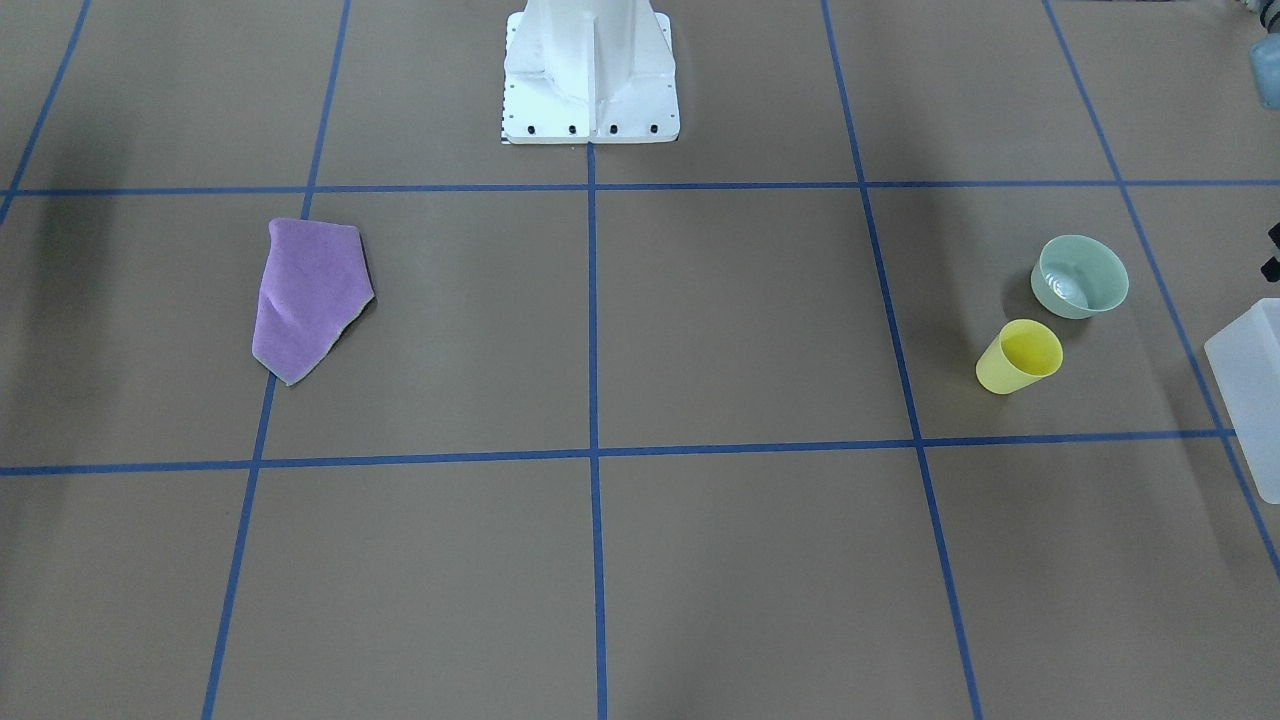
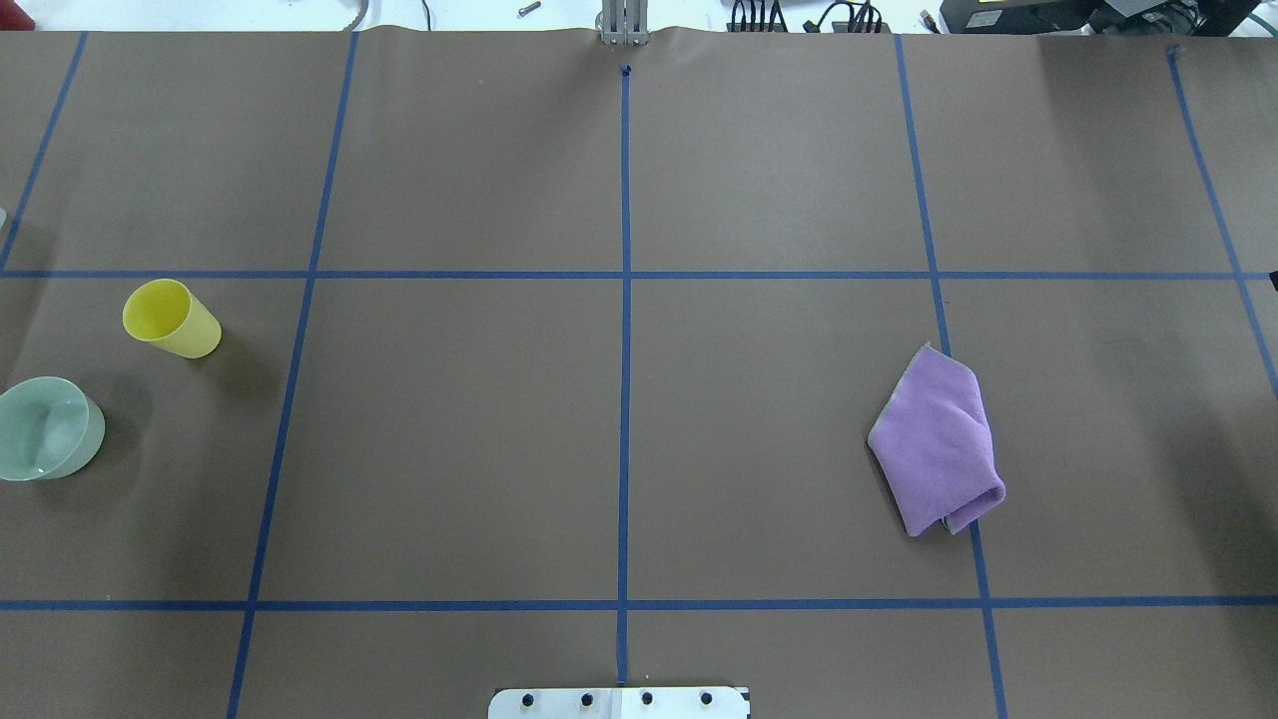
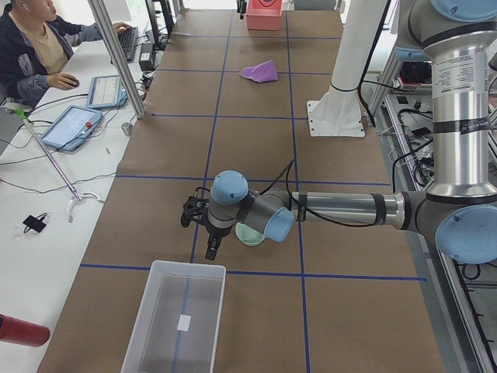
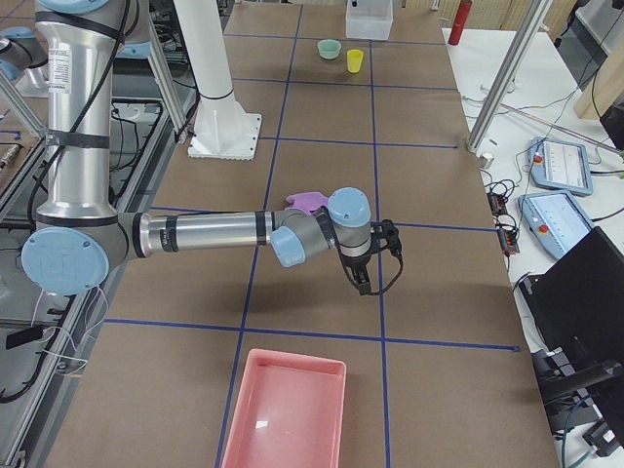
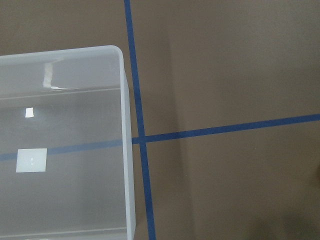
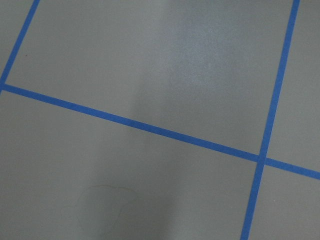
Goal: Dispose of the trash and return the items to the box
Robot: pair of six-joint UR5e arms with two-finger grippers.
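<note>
The frosted translucent box (image 3: 177, 318) stands empty at the table's left end; its corner shows in the left wrist view (image 5: 60, 145) and at the front view's edge (image 1: 1250, 390). A yellow cup (image 1: 1020, 357) and a pale green bowl (image 1: 1080, 276) stand near it. A purple cloth (image 2: 939, 439) lies folded on the right half. My left gripper (image 3: 189, 214) hovers beside the bowl, short of the box; it is open. My right gripper (image 4: 393, 237) hovers past the cloth (image 4: 307, 202); it is open too.
A pink tray (image 4: 285, 409) sits empty at the table's right end. The white robot pedestal (image 1: 590, 70) stands at the robot's edge of the table. A red bottle (image 3: 19, 330) lies off the table near the box. An operator sits at a side desk.
</note>
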